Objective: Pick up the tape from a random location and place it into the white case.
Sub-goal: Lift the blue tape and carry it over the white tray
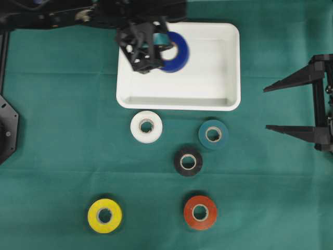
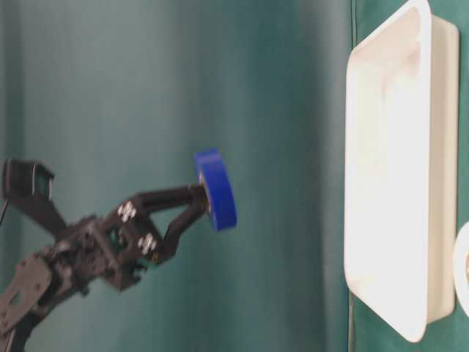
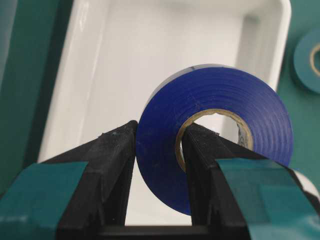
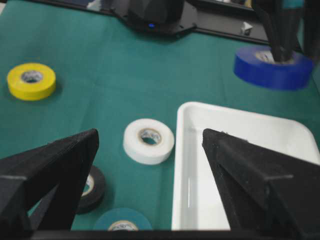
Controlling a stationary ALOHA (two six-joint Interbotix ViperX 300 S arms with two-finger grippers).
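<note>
Over the green cloth (image 1: 57, 130) we see the white case (image 1: 208, 99) near the top centre, its floor bare. Above its upper-left part the left gripper (image 1: 151, 49) holds the blue tape (image 1: 177, 52) clear of the case, one finger (image 3: 200, 165) through the core, the other outside the roll wall. At the right edge, the right gripper (image 1: 270, 107) stands spread wide, holding nothing. Below the case lie white tape (image 1: 146, 126), teal tape (image 1: 213, 134), black tape (image 1: 188, 161), red tape (image 1: 200, 212) and yellow tape (image 1: 104, 215).
</note>
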